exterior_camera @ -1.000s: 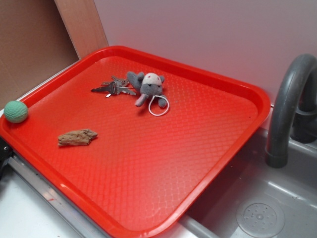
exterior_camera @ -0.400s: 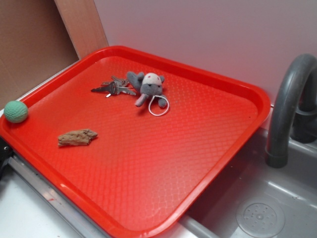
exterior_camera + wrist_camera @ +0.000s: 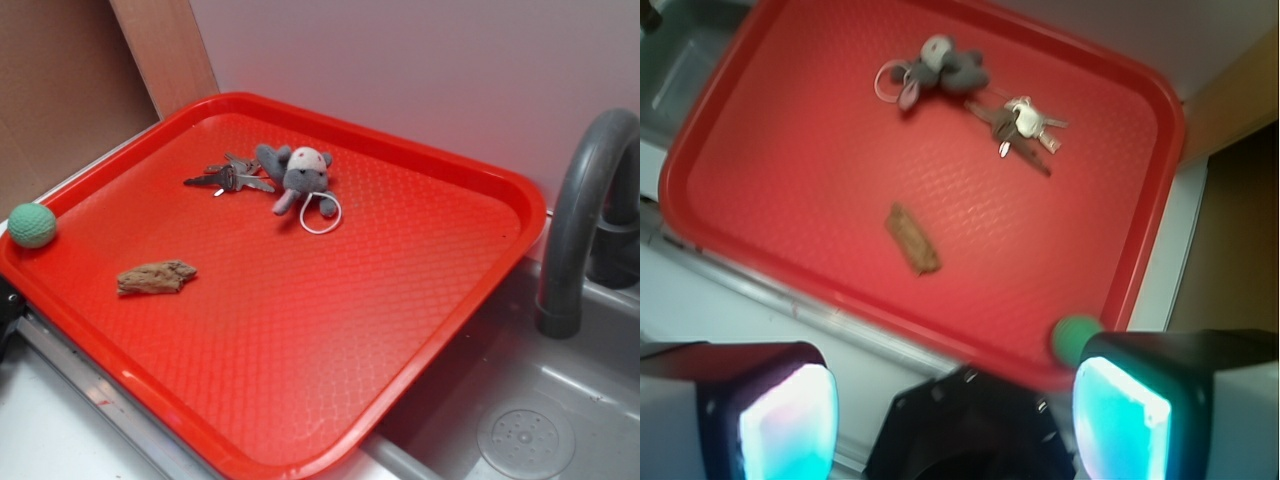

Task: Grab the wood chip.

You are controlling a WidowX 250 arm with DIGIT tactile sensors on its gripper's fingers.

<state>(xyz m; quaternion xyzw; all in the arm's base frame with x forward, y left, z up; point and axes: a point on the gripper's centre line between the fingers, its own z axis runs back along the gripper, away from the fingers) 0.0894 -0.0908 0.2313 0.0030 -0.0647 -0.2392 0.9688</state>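
Observation:
The wood chip (image 3: pixel 156 277) is a small flat brown ragged piece lying on the red tray (image 3: pixel 420 330) near its front left. In the wrist view the chip (image 3: pixel 913 238) lies mid-tray, well ahead of my gripper (image 3: pixel 955 420). The gripper is open and empty, its two glowing pads (image 3: pixel 788 425) far apart, high above the tray's near edge. The gripper does not show in the exterior view.
A green ball (image 3: pixel 32 225) sits at the tray's left rim. Keys (image 3: pixel 230 178) and a grey plush toy (image 3: pixel 300 177) with a white ring lie at the tray's back. A grey faucet (image 3: pixel 580 220) and sink (image 3: pixel 525 435) stand to the right.

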